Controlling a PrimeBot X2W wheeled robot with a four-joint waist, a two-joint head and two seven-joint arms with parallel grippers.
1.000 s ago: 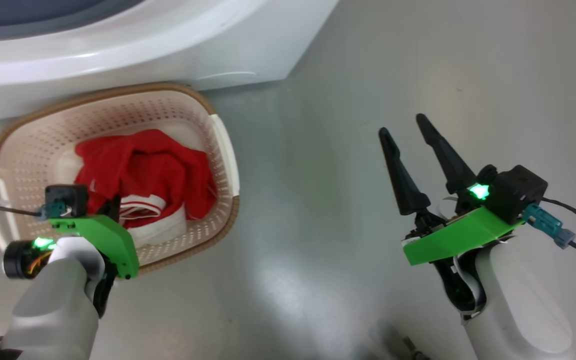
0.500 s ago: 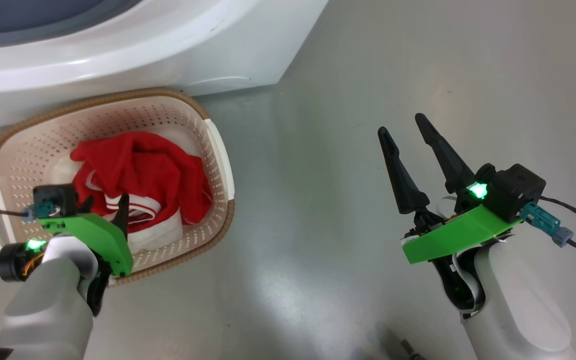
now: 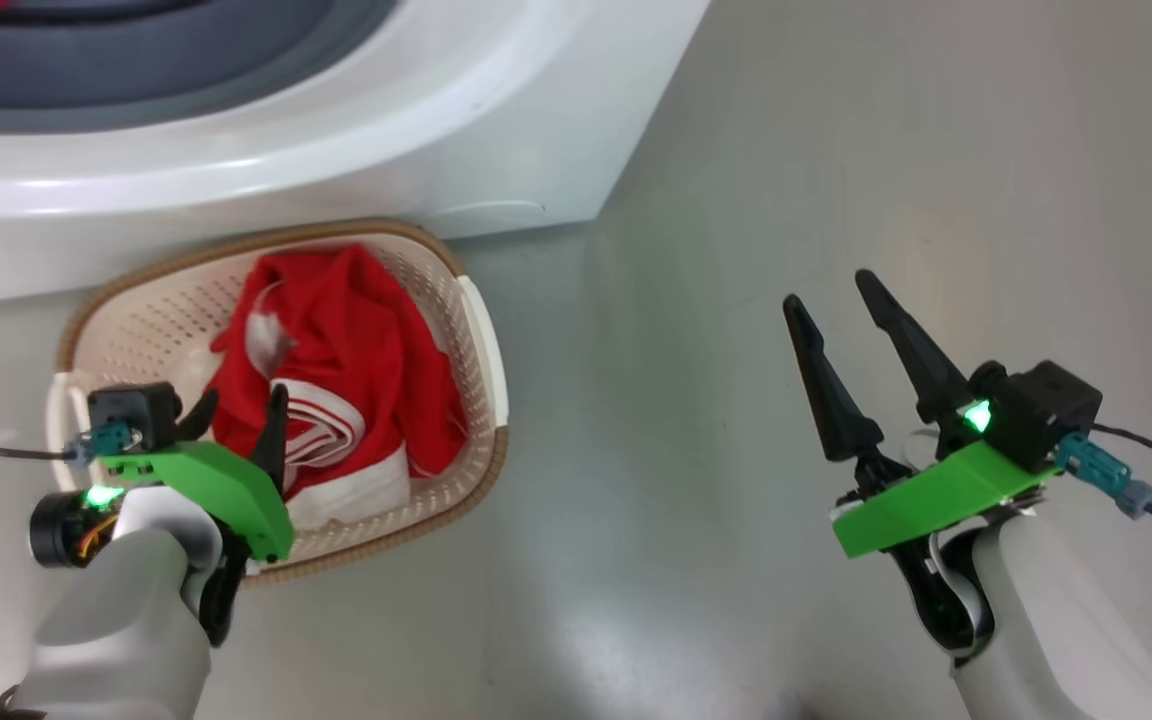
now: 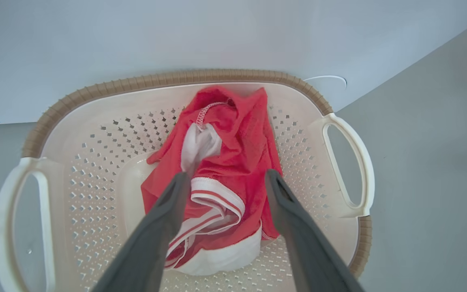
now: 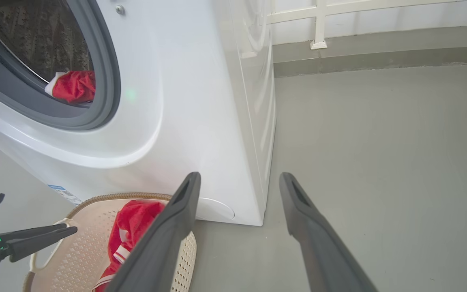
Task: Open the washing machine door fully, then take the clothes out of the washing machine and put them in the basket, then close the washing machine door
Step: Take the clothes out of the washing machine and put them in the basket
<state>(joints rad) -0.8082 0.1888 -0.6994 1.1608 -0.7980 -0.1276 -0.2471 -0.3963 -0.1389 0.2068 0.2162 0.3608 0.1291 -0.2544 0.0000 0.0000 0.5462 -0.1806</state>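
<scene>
Red clothes lie loose in the basket, the left end effector having just sprung open above them. Another red piece waits in the washing machine. The right end effector hangs spread and empty.

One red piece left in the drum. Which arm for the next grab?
Left, probably: the left tool, open, hangs over the basket just below the drum with the garment; the right tool hangs aside over floor.

No text can be read. A blue label is noted on the washing machine, left of the right gripper, print illegible.
</scene>
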